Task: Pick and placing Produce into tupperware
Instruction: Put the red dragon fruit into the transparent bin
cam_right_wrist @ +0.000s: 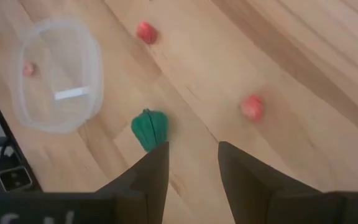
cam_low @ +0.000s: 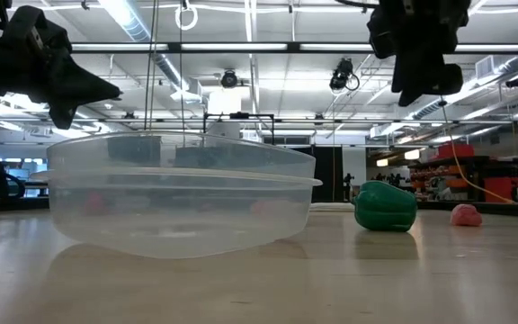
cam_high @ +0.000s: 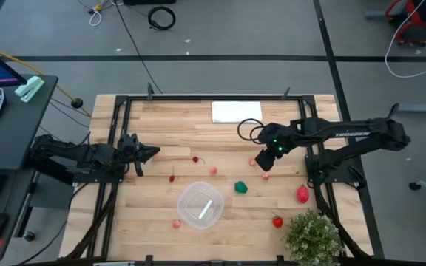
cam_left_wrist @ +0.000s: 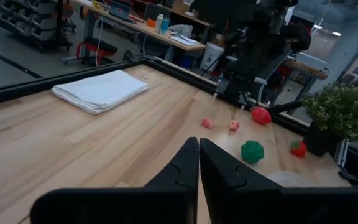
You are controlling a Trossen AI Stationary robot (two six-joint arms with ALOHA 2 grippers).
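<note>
The clear round tupperware (cam_high: 200,205) sits on the wooden table near its near edge, and fills the low view (cam_low: 183,193). Small red and pink produce pieces lie scattered around it, among them a green one (cam_high: 240,188) (cam_right_wrist: 150,129) and a pink one (cam_high: 265,176) (cam_right_wrist: 252,107). My right gripper (cam_high: 263,161) (cam_right_wrist: 192,162) hovers open above the table right of centre, over the spot between those two pieces, touching nothing. My left gripper (cam_high: 150,153) (cam_left_wrist: 199,149) is shut and waits above the table's left side.
A folded white cloth (cam_high: 237,111) (cam_left_wrist: 101,89) lies at the far edge. A bushy green plant (cam_high: 313,235) stands at the near right corner, with a larger red piece (cam_high: 302,194) and a strawberry (cam_high: 277,220) beside it. A black frame borders the table.
</note>
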